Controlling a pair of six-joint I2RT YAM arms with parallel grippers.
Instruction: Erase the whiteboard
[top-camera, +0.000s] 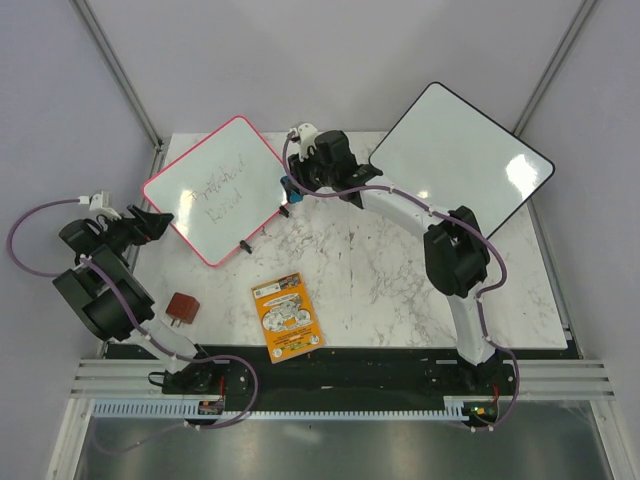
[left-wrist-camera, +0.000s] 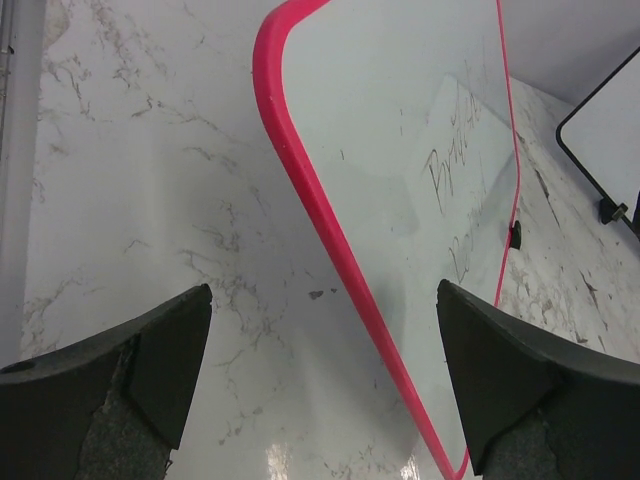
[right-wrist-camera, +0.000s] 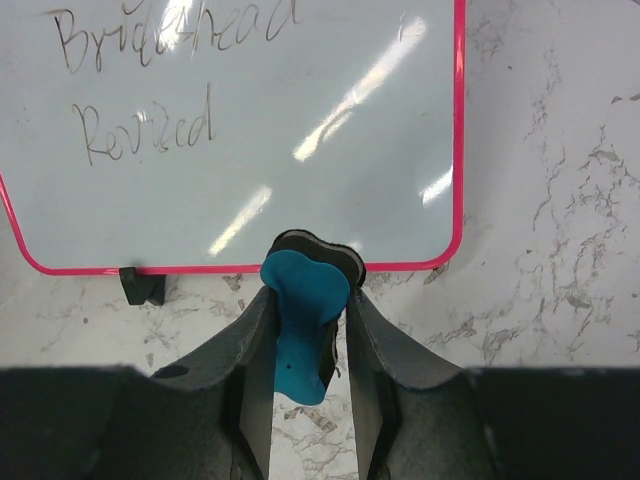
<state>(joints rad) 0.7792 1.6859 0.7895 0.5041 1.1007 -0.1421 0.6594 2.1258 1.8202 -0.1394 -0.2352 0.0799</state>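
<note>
**Pink-framed whiteboard flanked by both grippers, writing not yet wiped**

Marble is seen across the whole table (top-camera: 400, 290), and the action is read from the left. At the far left the left gripper (top-camera: 155, 222) is held low beside the left corner of the whiteboard (top-camera: 215, 190). Its jaws are spread as wide as they go and nothing is gripped. From the left wrist camera the left gripper (left-wrist-camera: 322, 310) is seen with the pink frame of the whiteboard (left-wrist-camera: 400, 150) running down between the two fingers, apart from both.

The whiteboard is laid on the table's far left part, turned diagonally. Two lines of faint, partly smudged handwriting are carried on its face (right-wrist-camera: 250, 130). A small black foot (right-wrist-camera: 140, 285) is seen under its near edge.

Nearer the arms, a small dark red block (top-camera: 182, 307) is set on the marble. Just to its right an orange leaflet (top-camera: 288, 317) is laid flat.

Further right, the right gripper (top-camera: 295, 185) is brought up to the whiteboard's right corner. A blue eraser (right-wrist-camera: 300, 310) with a black pad is clamped tightly between the fingers of the right gripper (right-wrist-camera: 305, 330). The pad is placed right at the pink frame, though contact cannot be confirmed.

At the far right, a larger black-framed board (top-camera: 460, 160) is laid at an angle, well apart from the whiteboard.
</note>
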